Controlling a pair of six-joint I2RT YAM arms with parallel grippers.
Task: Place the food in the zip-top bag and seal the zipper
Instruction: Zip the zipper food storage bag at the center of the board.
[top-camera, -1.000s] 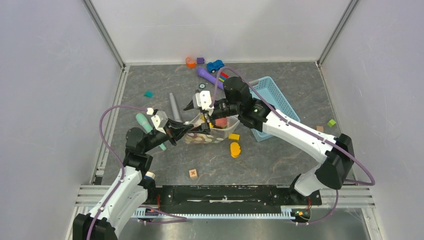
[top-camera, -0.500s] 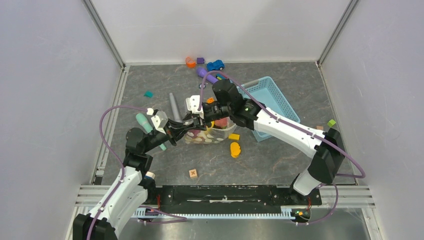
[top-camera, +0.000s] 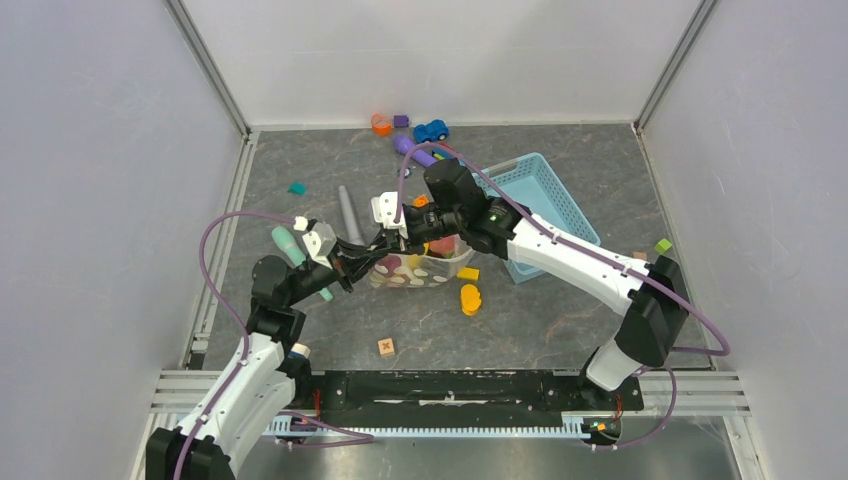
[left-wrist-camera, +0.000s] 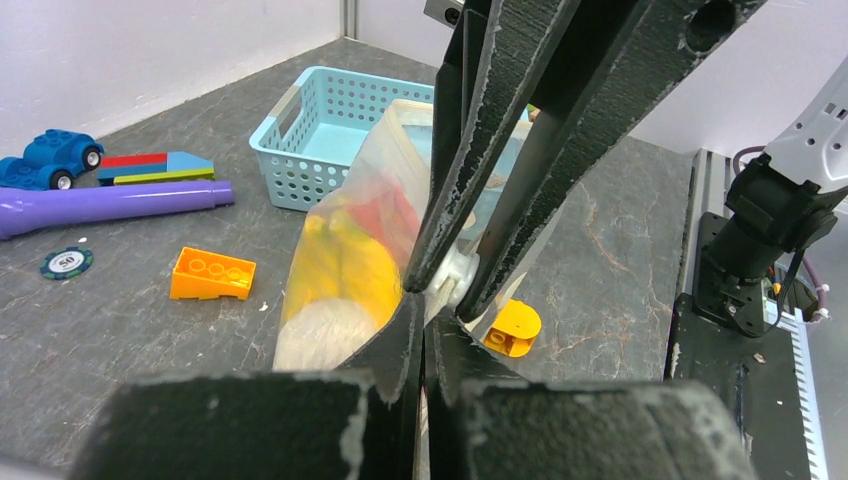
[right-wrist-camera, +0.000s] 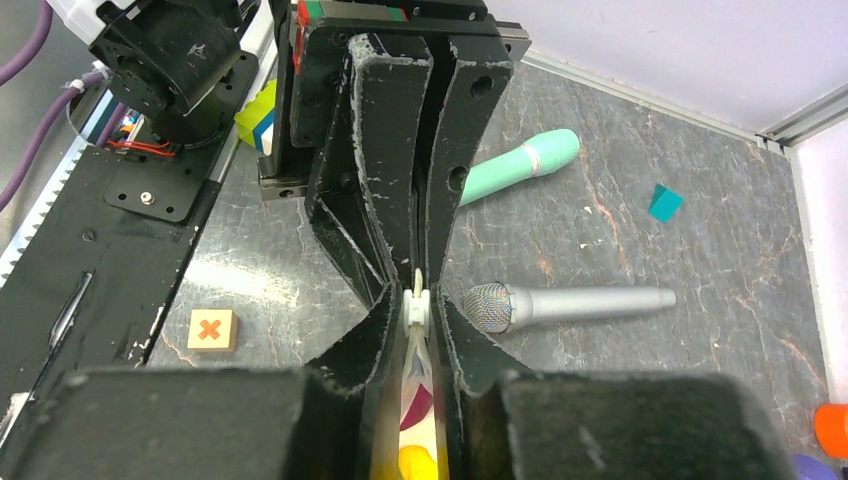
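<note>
- The right arm has swung left across the table (top-camera: 560, 330), away from the light blue basket (top-camera: 545, 190), and its right hand (right-wrist-camera: 415, 300) has narrowed from wide open to a tight pinch.
- That hand now nips the zipper (right-wrist-camera: 416, 318) of the zip-top bag (top-camera: 425, 268), tip to tip with the left hand (left-wrist-camera: 420, 310).
- The left hand has not shifted. Its jaws are fully closed on the bag's end, at the same strip.
- I judge this to be the start of sealing. 1 hand anchors the end while the other is placed to run along the mouth toward the basket.
- The bag lies mid-table between the 2 arms with its far end close to the basket. Food (left-wrist-camera: 350, 250) shows through it as yellow and red shapes.
- Whether the strip is already pressed shut anywhere cannot be told.
- The bulging food just under the mouth could hold the 2 lips apart during a slide.
- The basket stands at the far end of the stroke, so room there looks tight.
- An orange piece (top-camera: 470, 298) and a small yellow block (top-camera: 467, 273) lie just beside the bag on its near side.
- Clear of the path are a grey microphone (right-wrist-camera: 560, 303), a teal tube (right-wrist-camera: 520, 160), a purple tube (left-wrist-camera: 110, 205), a blue toy car (left-wrist-camera: 45, 160) and a wooden cube (top-camera: 386, 347).
</note>
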